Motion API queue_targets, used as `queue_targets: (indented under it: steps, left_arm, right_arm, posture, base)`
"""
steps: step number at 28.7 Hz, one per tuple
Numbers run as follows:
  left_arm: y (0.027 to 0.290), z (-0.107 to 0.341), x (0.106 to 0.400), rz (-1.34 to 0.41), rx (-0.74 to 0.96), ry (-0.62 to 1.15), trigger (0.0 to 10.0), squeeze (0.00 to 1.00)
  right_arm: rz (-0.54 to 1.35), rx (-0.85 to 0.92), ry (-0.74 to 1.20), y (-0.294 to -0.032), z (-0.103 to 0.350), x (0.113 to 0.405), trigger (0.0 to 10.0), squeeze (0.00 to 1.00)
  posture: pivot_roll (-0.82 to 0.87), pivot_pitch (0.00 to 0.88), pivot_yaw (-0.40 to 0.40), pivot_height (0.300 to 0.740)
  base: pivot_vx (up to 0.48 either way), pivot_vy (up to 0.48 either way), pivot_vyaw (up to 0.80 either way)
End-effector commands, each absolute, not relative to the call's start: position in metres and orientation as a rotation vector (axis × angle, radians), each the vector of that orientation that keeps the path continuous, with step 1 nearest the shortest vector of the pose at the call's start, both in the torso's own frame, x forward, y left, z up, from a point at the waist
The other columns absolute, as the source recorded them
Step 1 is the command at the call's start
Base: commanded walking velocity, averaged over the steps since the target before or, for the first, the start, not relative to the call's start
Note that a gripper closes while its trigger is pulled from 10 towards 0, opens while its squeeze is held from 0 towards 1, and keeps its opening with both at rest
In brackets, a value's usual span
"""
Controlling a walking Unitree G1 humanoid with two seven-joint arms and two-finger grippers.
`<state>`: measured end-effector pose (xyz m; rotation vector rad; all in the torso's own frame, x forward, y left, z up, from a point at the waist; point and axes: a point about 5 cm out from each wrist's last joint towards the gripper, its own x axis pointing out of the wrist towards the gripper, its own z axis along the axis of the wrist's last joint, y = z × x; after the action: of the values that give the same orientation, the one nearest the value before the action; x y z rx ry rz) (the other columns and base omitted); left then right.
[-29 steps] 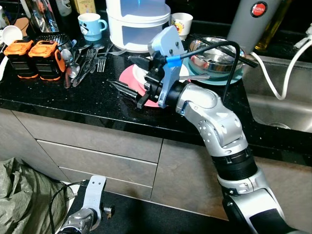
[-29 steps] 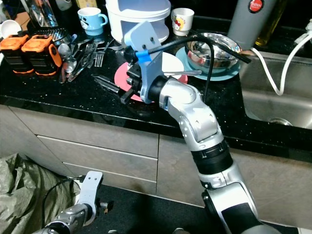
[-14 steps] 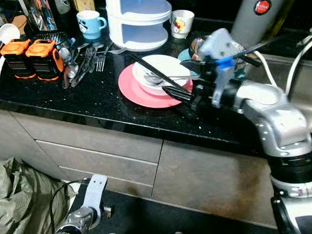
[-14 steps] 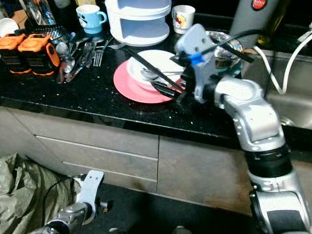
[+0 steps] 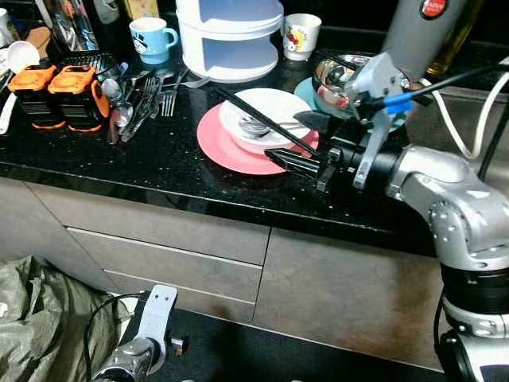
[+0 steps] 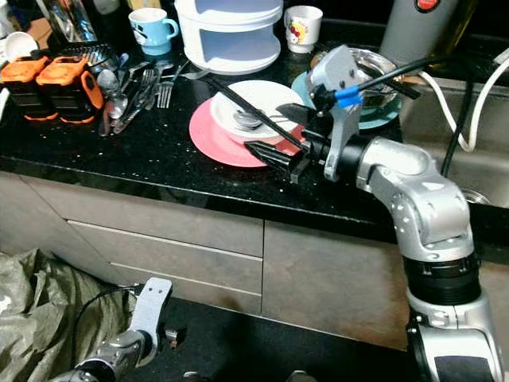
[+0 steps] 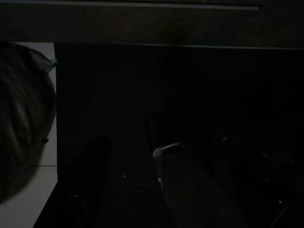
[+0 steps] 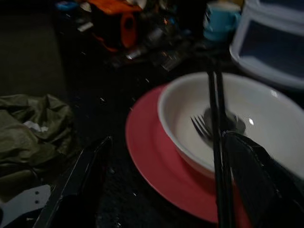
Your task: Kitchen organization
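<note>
From my seat, far left on the black counter [image 5: 167,171] I see two orange-and-black battery packs [image 5: 64,94]; whatever is printed on them is too small for me to read. Beside them lies a loose heap of spoons and forks [image 5: 139,99]. Behind the cutlery stands a blue mug [image 5: 153,37] with a small light picture I can't read, then a white two-tier container [image 5: 231,36], then a white cup [image 5: 301,35] with a cartoon print, no legible words.

In the middle sits the pink plate [image 5: 238,143] with the white bowl [image 5: 266,119] on it. A fork [image 8: 205,127] and spoon lie in the bowl, and black chopsticks [image 5: 262,121] rest slantwise across its rim.

My right gripper [image 5: 298,142] hovers just at the plate's near right edge, fingers spread apart and holding nothing; in the wrist view one finger is over the counter beside the plate, the other over the plate's rim by the chopsticks. Blue tape wraps the cable on its wrist.

Right of that, a steel bowl [image 5: 338,73] sits on a teal plate [image 6: 374,119], and behind it a grey flask [image 5: 417,32] carries a round red badge, lettering unreadable.

My left arm [image 5: 143,342] hangs down by the drawers; I cannot tell how its fingers stand.
</note>
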<state>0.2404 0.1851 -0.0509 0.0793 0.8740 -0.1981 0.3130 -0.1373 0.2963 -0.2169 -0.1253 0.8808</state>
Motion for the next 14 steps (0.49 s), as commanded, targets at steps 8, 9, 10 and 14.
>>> queue_targets:
  steps: [8,9,10,14]
  left_arm:
    - [0.188,-0.056,0.233,-0.207,0.097,0.908,10.0,0.0]
    - [0.188,-0.056,0.232,-0.214,0.101,0.91,10.0,0.0]
    - [0.188,-0.056,0.232,-0.22,0.105,0.912,10.0,0.0]
    - [0.188,-0.056,0.232,-0.225,0.107,0.913,10.0,0.0]
  right_arm:
    - [0.715,-0.211,-0.077,-0.153,0.283,0.324,10.0,0.0]
    - [0.704,-0.214,-0.079,-0.156,0.283,0.323,10.0,0.0]
    - [0.697,-0.216,-0.075,-0.157,0.283,0.323,10.0,0.0]
    - [0.682,-0.229,-0.065,-0.159,0.28,0.322,10.0,0.0]
  posture:
    - [-0.06,0.091,0.042,0.74]
    - [-0.06,0.091,0.042,0.74]
    - [-0.07,0.095,0.046,0.74]
    - [-0.07,0.096,0.048,0.74]
  base:
    - [0.0,0.0,0.0]
    - [0.0,0.0,0.0]
    - [0.0,0.0,0.0]
    - [0.0,0.0,0.0]
